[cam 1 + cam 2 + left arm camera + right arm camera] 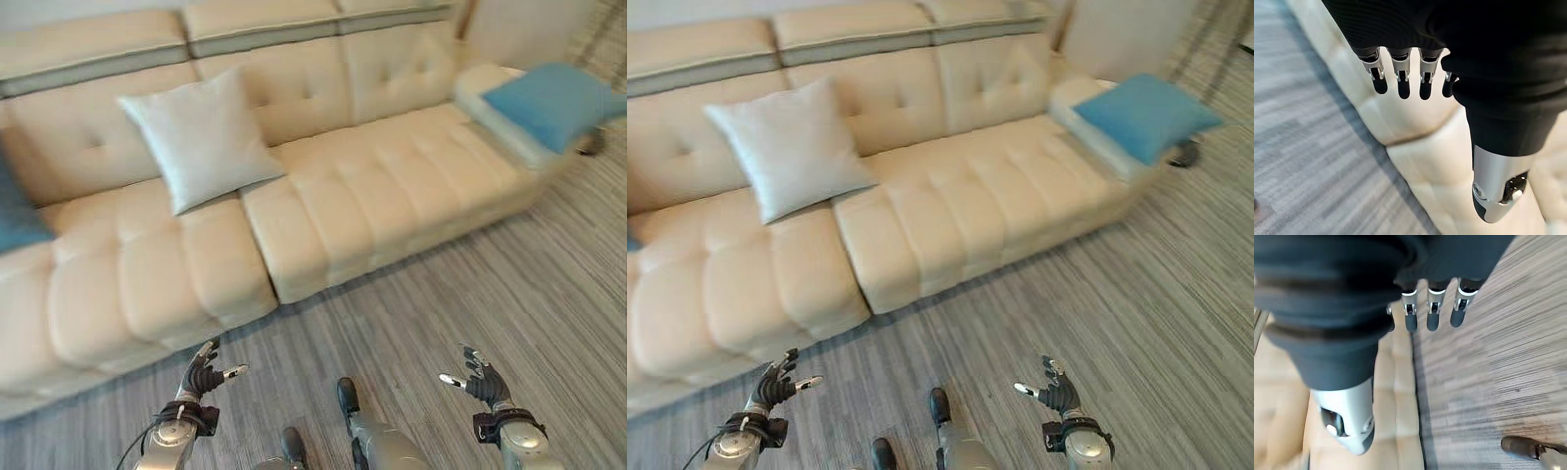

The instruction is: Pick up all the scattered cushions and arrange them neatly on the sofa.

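Blue cushion [1144, 115] on sofa [950, 211] armrest

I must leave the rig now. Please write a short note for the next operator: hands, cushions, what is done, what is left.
Left hand and right hand: both open, holding nothing, well above the floor before the sofa.
White cushion: leaning on the sofa back.
Blue cushion: lying on the sofa's right end, overhanging.
Second blue cushion: at the sofa's left edge, partly cut off.
Left: straighten the blue cushions, probably.
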`<state>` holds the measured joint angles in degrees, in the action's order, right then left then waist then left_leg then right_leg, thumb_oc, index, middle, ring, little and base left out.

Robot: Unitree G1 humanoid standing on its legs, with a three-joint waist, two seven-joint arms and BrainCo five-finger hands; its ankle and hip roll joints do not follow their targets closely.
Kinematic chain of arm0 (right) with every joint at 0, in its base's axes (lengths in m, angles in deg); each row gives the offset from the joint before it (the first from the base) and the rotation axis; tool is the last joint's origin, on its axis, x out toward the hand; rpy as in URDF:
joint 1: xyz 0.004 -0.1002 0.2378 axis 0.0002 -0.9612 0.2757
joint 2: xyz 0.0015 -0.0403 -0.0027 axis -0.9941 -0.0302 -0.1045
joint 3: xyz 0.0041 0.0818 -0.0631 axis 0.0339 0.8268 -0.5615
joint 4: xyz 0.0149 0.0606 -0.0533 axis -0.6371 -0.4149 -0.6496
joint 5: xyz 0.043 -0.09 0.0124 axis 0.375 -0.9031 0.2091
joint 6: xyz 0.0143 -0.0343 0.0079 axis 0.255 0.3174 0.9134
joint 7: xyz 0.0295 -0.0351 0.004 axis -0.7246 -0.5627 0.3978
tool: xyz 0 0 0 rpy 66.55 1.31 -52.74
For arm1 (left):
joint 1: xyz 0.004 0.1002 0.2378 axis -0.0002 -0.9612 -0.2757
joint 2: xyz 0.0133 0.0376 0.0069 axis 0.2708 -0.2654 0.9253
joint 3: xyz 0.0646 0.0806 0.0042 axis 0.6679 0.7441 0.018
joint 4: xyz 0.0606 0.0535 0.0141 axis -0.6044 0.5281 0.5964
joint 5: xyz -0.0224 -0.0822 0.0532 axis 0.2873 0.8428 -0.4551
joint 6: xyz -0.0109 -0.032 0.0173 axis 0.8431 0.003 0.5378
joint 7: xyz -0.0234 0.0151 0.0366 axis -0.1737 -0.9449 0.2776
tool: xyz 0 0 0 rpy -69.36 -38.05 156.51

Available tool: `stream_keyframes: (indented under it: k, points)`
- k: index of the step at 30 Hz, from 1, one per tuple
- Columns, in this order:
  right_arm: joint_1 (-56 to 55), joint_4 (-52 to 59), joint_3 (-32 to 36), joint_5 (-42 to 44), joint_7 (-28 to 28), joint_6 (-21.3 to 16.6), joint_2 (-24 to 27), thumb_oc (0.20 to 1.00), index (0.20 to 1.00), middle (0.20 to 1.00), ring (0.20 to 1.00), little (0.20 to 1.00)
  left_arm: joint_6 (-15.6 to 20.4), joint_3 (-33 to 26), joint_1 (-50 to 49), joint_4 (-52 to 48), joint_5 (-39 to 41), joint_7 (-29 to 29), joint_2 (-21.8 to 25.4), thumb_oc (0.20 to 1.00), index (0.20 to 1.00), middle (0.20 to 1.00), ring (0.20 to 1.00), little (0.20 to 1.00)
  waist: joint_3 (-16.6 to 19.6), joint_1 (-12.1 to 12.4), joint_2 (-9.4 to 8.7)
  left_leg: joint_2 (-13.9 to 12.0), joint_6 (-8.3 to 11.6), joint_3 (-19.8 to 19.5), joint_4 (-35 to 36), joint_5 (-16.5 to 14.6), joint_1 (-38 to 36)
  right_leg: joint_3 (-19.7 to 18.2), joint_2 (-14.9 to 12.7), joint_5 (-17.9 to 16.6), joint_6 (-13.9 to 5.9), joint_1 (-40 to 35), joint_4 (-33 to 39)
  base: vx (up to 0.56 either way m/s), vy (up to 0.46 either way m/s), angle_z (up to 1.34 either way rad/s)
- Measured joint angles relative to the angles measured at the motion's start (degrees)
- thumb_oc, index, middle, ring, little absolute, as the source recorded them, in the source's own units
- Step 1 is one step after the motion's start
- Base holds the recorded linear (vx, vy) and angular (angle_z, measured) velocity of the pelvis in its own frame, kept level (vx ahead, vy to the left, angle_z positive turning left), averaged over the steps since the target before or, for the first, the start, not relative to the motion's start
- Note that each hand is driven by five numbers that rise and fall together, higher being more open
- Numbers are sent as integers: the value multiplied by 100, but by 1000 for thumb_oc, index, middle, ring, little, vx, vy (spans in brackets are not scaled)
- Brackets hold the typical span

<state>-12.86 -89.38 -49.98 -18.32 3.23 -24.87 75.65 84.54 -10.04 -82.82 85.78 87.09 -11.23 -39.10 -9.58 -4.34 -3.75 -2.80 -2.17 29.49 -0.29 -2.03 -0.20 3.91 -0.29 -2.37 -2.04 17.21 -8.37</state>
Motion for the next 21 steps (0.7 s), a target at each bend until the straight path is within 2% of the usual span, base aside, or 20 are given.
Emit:
stream_keyframes:
  k: [1, 2, 3, 4, 5, 6, 7, 8, 9, 10, 12, 13, 14, 15, 16, 17, 18, 19, 20, 21]
  points:
    - [36, -3, -3, 0, -2, 12, 4, 1000, 1000, 1000, 1000, 1000, -1, -15, -22, -57, 2, 12, 0, 1000, 1000, 1000, 1000, 1000, 36, 73, 74, -129, -21, 274, -6, -24, -11, 811, -205, 260, 149, 83, -381, 108, -110, -145]
    - [93, -6, 12, 0, -10, 19, 14, 1000, 1000, 1000, 1000, 1000, -1, -2, -45, -51, 3, 18, -7, 1000, 1000, 1000, 1000, 1000, 63, 132, 133, -286, 29, 506, -27, -11, -48, 1448, -430, 438, 54, 102, -668, 57, -163, -135]
    - [108, 4, 10, -2, -14, 21, 27, 1000, 1000, 1000, 1000, 1000, -3, -2, -19, -64, 4, 13, -12, 1000, 1000, 1000, 1000, 1000, 64, 139, 133, -382, 73, 679, -13, -11, -104, 1625, -524, 498, -33, 66, -773, 53, -128, -144]
    - [115, 26, -6, -4, -14, 30, 10, 1000, 1000, 1000, 1000, 1000, -7, -4, -87, -65, 4, 14, 33, 1000, 1000, 1000, 1000, 1000, 66, 266, 124, -412, 110, 818, -23, -28, -210, 1818, -827, 604, -96, -108, -785, 122, -203, -106]
    - [27, 49, -2, -5, -24, 33, 2, 1000, 1000, 1000, 1000, 1000, -17, 14, -124, -63, 3, 5, 85, 1000, 1000, 1000, 1000, 1000, 140, 188, -82, -329, 204, 829, -63, -45, -275, 1797, -1051, 444, -131, -408, -443, 167, -223, -111]
    - [-21, 11, 11, -13, -68, 71, -23, 1000, 1000, 1000, 1000, 1000, -51, 33, -50, 131, 4, 13, 48, 1000, 1000, 1000, 1000, 1000, 172, 224, -119, -455, 369, 828, -289, -89, -314, 1608, -906, 194, -20, -543, -214, 246, -338, -94]
    - [-46, 76, -12, -13, -80, 61, 0, 1000, 1000, 1000, 1000, 1000, -54, 75, -65, 134, 3, -13, 5, 1000, 1000, 1000, 1000, 1000, 175, 222, -57, -645, 343, 413, -528, -152, -263, 1431, -711, 129, 94, -626, -59, 251, -365, -100]
    - [-79, 130, -54, -14, -86, 53, 119, 1000, 1000, 1000, 1000, 1000, -60, 69, -67, 141, 3, -40, -106, 1000, 1000, 1000, 1000, 1000, 173, 137, 129, -792, 404, -3, -601, -171, -222, 1384, -546, 185, 135, -639, -67, 254, -367, -59]
    - [-203, 110, -34, -13, -86, 60, 224, 1000, 1000, 1000, 1000, 1000, -62, 76, 12, 141, 2, -40, -199, 1000, 1000, 1000, 1000, 1000, 167, -45, 195, -926, 426, -160, -854, -162, -162, 1416, -435, 344, 195, -621, -129, 326, -505, -19]
    - [-366, 129, 61, -12, -86, 68, 213, 1000, 1000, 1000, 1000, 1000, -62, 84, 63, 131, 2, -40, -199, 1000, 1000, 1000, 1000, 1000, 170, -54, 191, -1220, 501, -450, -1721, -112, 136, 1309, -298, 475, 382, -744, -135, 218, -332, -18]
    - [-486, 113, 136, 5, -97, 63, 209, 1000, 1000, 1000, 1000, 1000, -69, 240, 101, 136, 3, -31, -148, 1000, 1000, 1000, 1000, 1000, 147, -76, 110, -1471, 669, -1113, -3009, 133, 780, 1141, -194, 528, 622, -833, -108, 211, -215, -40]
    - [-488, 109, 150, 7, -124, 83, 224, 1000, 1000, 1000, 1000, 1000, -71, 289, 134, 132, 2, -47, -158, 1000, 1000, 1000, 1000, 1000, 112, -61, 7, -1401, 738, -1311, -3238, 95, 903, 1082, -200, 458, 608, -901, -60, 210, -109, -49]
    - [-522, 221, 189, 106, -124, 119, 267, 1000, 1000, 1000, 1000, 1000, -84, 354, 123, 119, 2, -51, -210, 1000, 1000, 1000, 1000, 1000, 93, -67, -7, -944, 798, -1883, -3105, -121, 1269, 870, -152, 435, 579, -950, 120, 165, -45, -74]
    - [-474, 238, 219, 115, -120, 132, 301, 1000, 1000, 1000, 1000, 1000, -92, 408, 161, 84, 1, -55, -225, 1000, 1000, 1000, 1000, 1000, 61, -58, 39, -665, 718, -2099, -2897, -221, 1509, 833, -75, 382, 583, -1027, 293, 255, -48, -44]
    - [-481, 252, 231, 130, -129, 135, 295, 1000, 1000, 1000, 1000, 1000, -102, 424, 127, 73, -3, -57, -252, 1000, 1000, 1000, 1000, 1000, 11, -100, 62, -399, 675, -2023, -2533, -265, 1739, 702, 65, 351, 574, -1183, 521, 300, -23, -52]
    - [-414, 245, 215, 170, -131, 139, 289, 1000, 1000, 1000, 1000, 1000, -100, 444, 183, 63, -4, -58, -306, 1000, 1000, 1000, 1000, 1000, -17, -16, 55, -8, 607, -2027, -1553, -233, 1795, 506, 87, 316, 593, -1301, 694, 473, 2, -75]
    - [-277, 206, 152, 181, -134, 129, 290, 1000, 1000, 1000, 1000, 1000, -109, 465, 184, 83, -10, -92, -323, 1000, 1000, 1000, 1000, 1000, -81, 108, 100, 196, 533, -1958, -564, 33, 1884, 422, 213, 310, 584, -1500, 936, 522, 10, -104]
    - [-150, 208, -8, 183, -159, 125, 305, 1000, 1000, 1000, 1000, 1000, -126, 458, 168, 129, -12, -104, -313, 1000, 1000, 1000, 1000, 1000, -132, 160, 226, 256, 704, -2188, -16, 263, 2081, 352, 441, 356, 647, -1709, 1101, 605, 41, -95]
    - [-130, 209, -92, 183, -175, 124, 299, 1000, 1000, 1000, 1000, 1000, -126, 451, 173, 139, -12, -104, -309, 1000, 1000, 1000, 1000, 1000, -144, 165, 307, 283, 764, -2390, 223, 321, 2191, 355, 561, 410, 726, -1780, 1108, 558, 79, -69]
    - [-76, 203, -194, 176, -179, 129, 294, 1000, 1000, 1000, 1000, 1000, -124, 431, 180, 138, -13, -101, -317, 1000, 1000, 1000, 1000, 1000, -173, 267, 402, 308, 795, -2680, 528, 339, 2273, 122, 718, 506, 863, -1814, 999, 522, 103, -86]
